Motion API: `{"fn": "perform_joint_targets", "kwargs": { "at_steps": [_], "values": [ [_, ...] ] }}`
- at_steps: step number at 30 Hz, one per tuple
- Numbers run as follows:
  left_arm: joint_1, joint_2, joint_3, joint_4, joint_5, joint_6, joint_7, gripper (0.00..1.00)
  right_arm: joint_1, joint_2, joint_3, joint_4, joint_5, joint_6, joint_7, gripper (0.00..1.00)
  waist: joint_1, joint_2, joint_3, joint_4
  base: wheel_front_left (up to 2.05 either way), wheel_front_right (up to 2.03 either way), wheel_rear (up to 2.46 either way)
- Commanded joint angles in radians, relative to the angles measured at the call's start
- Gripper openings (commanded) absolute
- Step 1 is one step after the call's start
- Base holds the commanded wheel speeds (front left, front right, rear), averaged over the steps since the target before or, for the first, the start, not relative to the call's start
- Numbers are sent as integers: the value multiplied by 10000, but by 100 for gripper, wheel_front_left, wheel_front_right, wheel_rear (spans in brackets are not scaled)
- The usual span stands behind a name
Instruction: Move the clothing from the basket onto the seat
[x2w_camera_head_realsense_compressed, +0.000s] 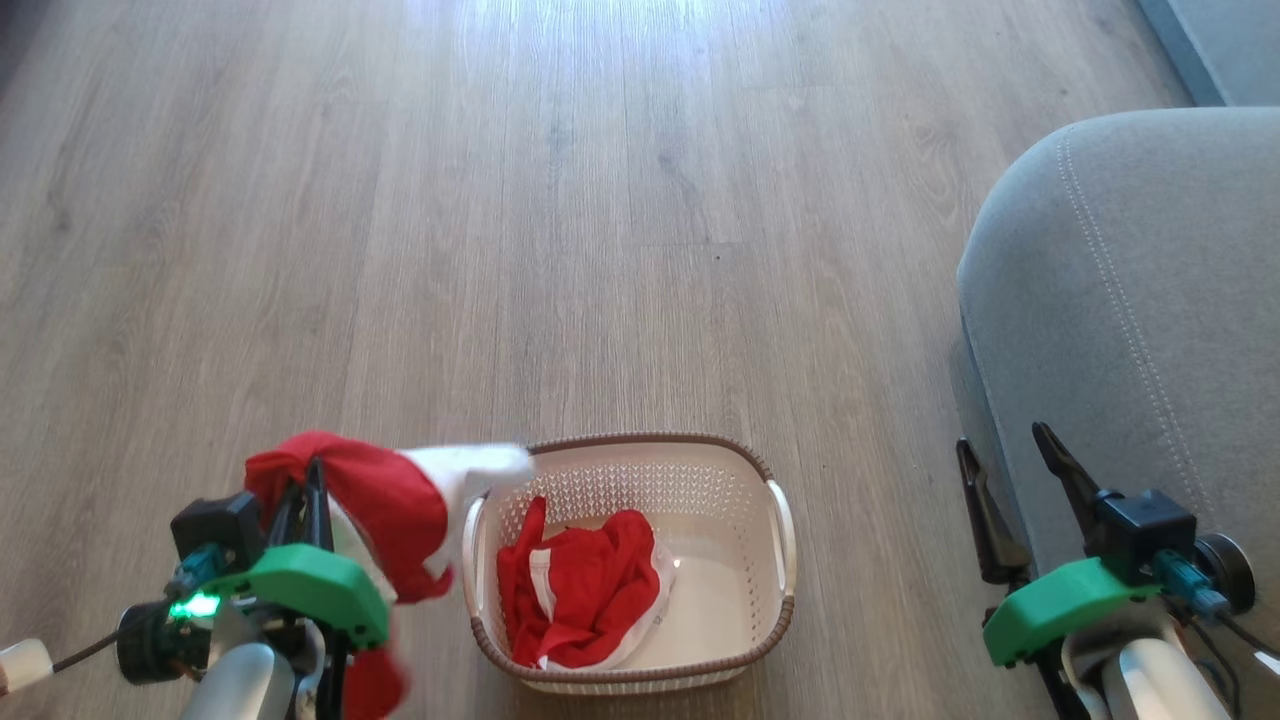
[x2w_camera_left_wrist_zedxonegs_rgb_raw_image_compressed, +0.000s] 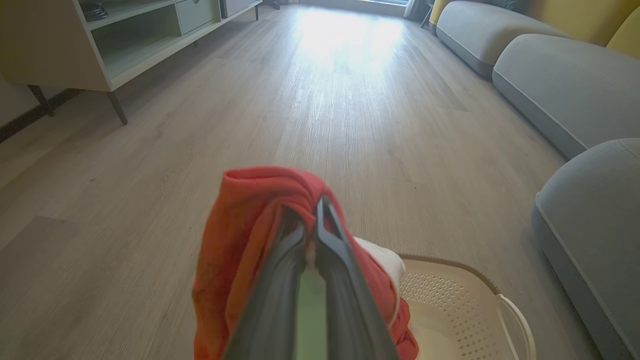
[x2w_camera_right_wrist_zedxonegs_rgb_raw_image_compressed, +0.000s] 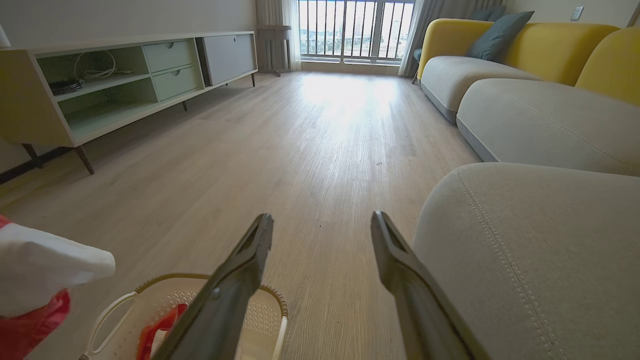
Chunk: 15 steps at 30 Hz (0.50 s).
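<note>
Left gripper (x2w_camera_head_realsense_compressed: 308, 490): fingers together, clamped on the held garment (x2w_camera_head_realsense_compressed: 385, 505), which is red with one white end. Fabric wraps the fingertips and hangs off both sides. Its lower end is blurred and cut off below the gripper.

Right gripper (x2w_camera_head_realsense_compressed: 1000, 442): fingers wide apart, nothing between them.

Clothing count: 2. The loose garment (x2w_camera_head_realsense_compressed: 585, 590), red with white trim, lies crumpled in the basket (x2w_camera_head_realsense_compressed: 650, 438), just right of the left gripper and between the two grippers.

Basket count: 1. It has 2 handles, and the one nearer the left gripper is partly hidden behind the held garment's white end.

Seat (x2w_camera_head_realsense_compressed: 1130, 300) count: 1. It lies just ahead and right of the right gripper, cut off on its far side. Contact with the fingers cannot be told.

Far ahead of the right gripper: 1 low cabinet (x2w_camera_right_wrist_zedxonegs_rgb_raw_image_compressed: 100, 85) to the left, 1 yellow-backed sofa (x2w_camera_right_wrist_zedxonegs_rgb_raw_image_compressed: 500, 45) to the right.
</note>
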Motion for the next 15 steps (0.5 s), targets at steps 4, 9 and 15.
{"fn": "perform_joint_targets", "kwargs": {
  "at_steps": [4,9,15],
  "values": [
    [-342,293,337,-423,107,119,-118,0,-307,-253,327,-247,-37,-2,-93,100,1,-1,11,8,0,0,0],
    [-348,281,246,-605,112,138,-75,0,-342,-303,454,-255,-17,-2,-93,100,1,-1,7,10,0,0,0],
    [-427,245,-148,-1296,258,61,224,0,-607,-392,1296,-368,67,-2,-93,100,1,-1,56,-11,0,0,0]
  ]
}}
